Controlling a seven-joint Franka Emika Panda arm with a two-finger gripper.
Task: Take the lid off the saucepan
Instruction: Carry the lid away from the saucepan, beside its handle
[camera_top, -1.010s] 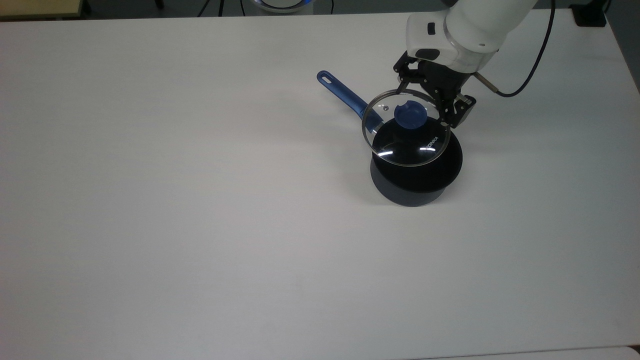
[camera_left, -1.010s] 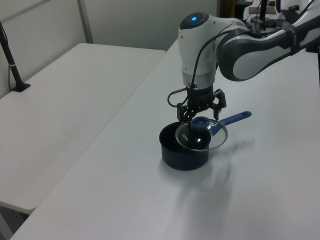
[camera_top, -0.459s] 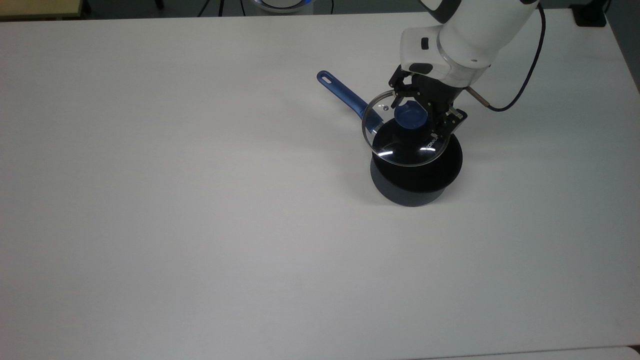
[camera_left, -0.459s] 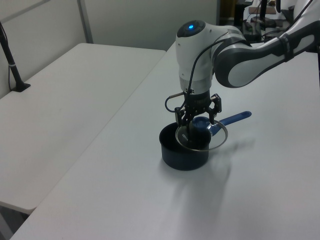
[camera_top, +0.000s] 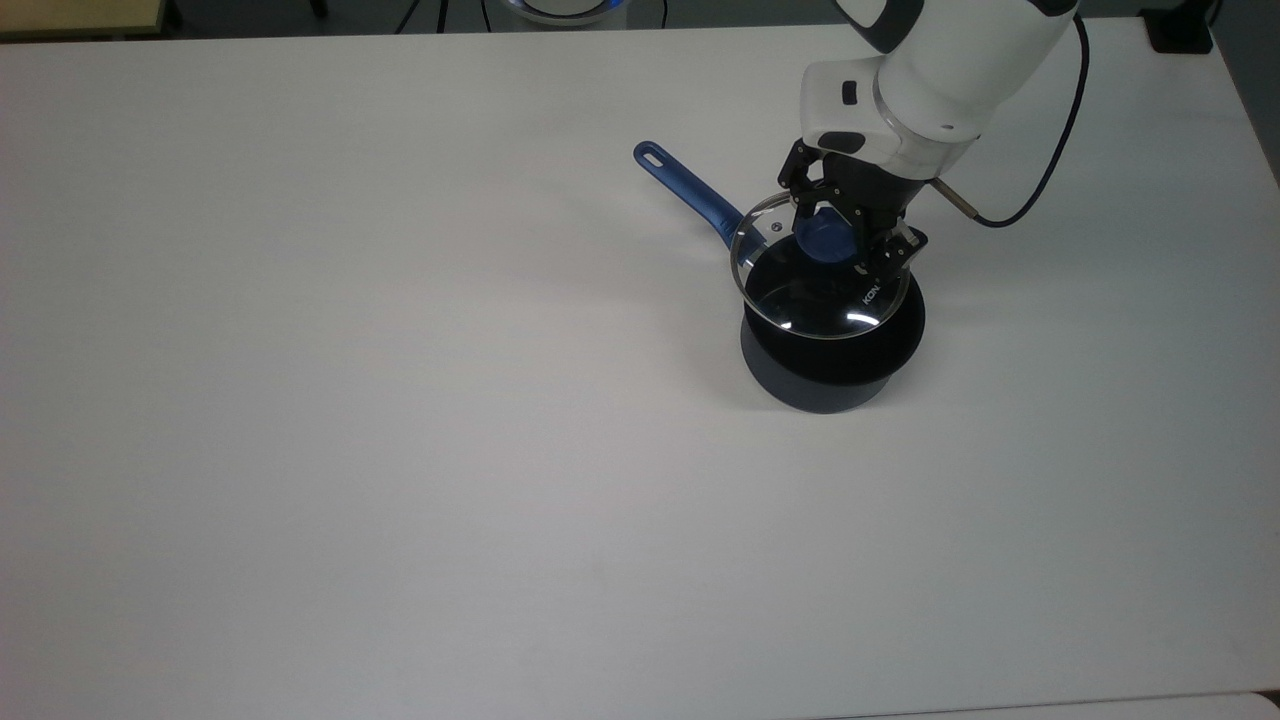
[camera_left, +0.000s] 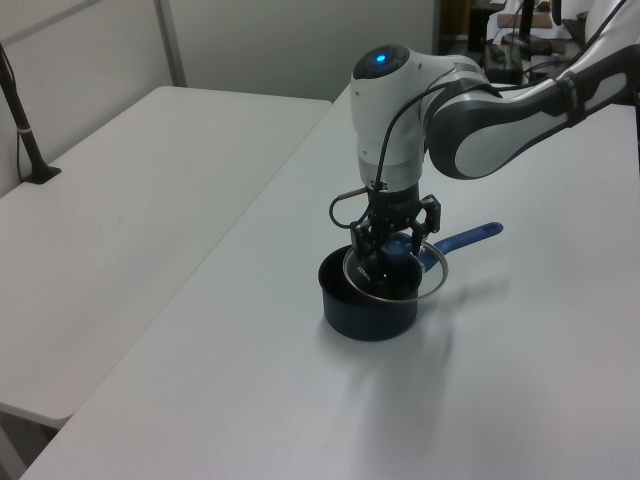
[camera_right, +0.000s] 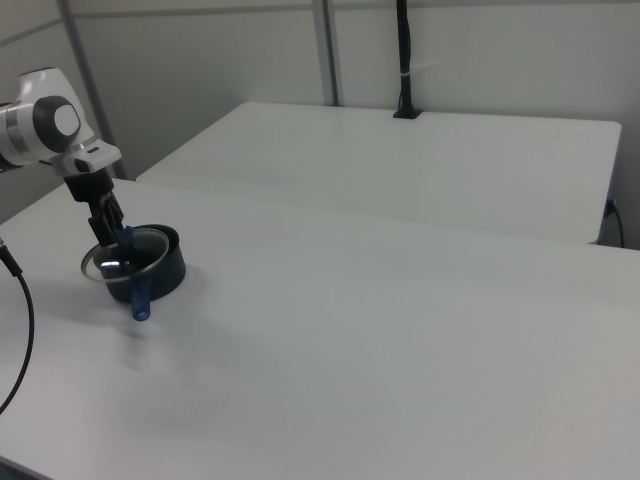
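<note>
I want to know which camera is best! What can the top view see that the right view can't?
The top view shows the white letters on the glass lid, its small steam vent, and the eyelet at the end of the saucepan's blue handle.

The right view shows a second white table behind, with a black pole standing on it.

Both show the saucepan, the lid offset over it, and the gripper at the blue knob.

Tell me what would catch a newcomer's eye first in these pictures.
Probably the white robot arm reaching down over a dark saucepan on the white table, right of centre in the top view. Its gripper sits at the blue knob of the glass lid, which lies off-centre over the pan.
</note>
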